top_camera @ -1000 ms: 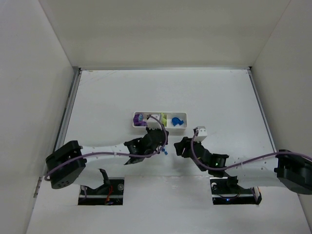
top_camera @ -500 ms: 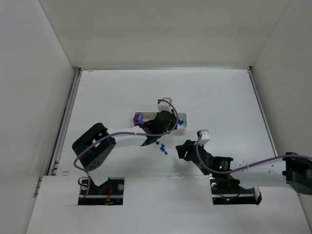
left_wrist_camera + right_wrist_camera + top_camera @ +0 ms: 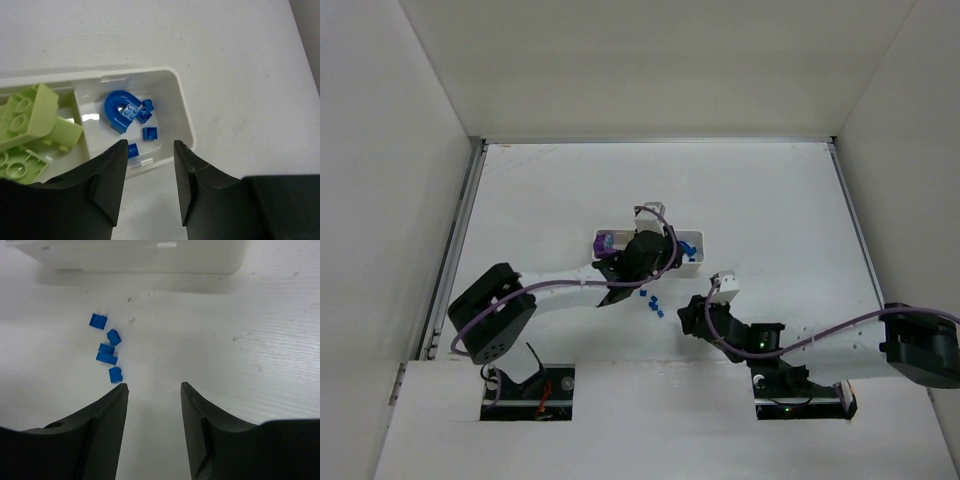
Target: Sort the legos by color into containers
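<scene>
The white tray (image 3: 186,116) sits mid-desk (image 3: 770,200), with bare surface on every side and the enclosure walls (image 3: 390,200) well apart from it. The left tool (image 3: 148,150) hangs over the tray's right end compartment, its jaws parted and empty. Inside that compartment lie a blue arch piece (image 3: 121,109) and a few small blue bricks (image 3: 149,133). The neighbouring compartment holds lime bricks (image 3: 30,117), and a purple brick (image 3: 608,241) shows at the left end. The right tool (image 3: 154,390), also spread and empty, sits low over the desk near five loose blue bricks (image 3: 107,352), which are scattered in front of the tray's near wall.
</scene>
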Controlling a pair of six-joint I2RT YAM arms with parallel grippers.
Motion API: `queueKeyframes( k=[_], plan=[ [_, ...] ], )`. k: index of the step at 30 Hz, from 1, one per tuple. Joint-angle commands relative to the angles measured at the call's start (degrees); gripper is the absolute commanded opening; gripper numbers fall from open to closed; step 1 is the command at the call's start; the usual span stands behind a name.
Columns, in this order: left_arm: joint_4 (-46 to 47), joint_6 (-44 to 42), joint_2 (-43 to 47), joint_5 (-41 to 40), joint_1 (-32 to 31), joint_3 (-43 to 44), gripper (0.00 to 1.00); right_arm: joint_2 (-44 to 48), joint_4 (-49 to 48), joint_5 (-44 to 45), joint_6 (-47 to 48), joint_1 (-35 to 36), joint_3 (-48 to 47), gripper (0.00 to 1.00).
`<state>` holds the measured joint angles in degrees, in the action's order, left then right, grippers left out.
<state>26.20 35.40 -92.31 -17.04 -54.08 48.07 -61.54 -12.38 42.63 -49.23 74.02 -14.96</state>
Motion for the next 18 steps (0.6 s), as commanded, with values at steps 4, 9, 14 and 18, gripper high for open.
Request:
queueKeyframes(
  k=[4, 9, 14, 18],
  plan=[
    [1.67, 0.55, 16.26, -5.72, -2.38, -10.88, 0.35, -9.55, -4.05, -1.32, 3.88, 3.89, -6.92, 0.62],
    [-0.61, 1.69, 25.76, -11.61, -5.02, -19.85, 0.34, -17.9, -6.78, -2.73, 6.87, 4.16, -11.4, 0.63],
    [-2.64, 3.45, 32.89, -15.12, -7.12, -26.88, 0.34, -23.79, -6.95, -2.73, 8.62, 4.16, -15.44, 0.66],
    [-5.1, 5.64, 38.25, -17.06, -9.14, -31.19, 0.33, -26.78, -8.44, -2.9, 8.63, 2.05, -16.5, 0.65]
  ],
)
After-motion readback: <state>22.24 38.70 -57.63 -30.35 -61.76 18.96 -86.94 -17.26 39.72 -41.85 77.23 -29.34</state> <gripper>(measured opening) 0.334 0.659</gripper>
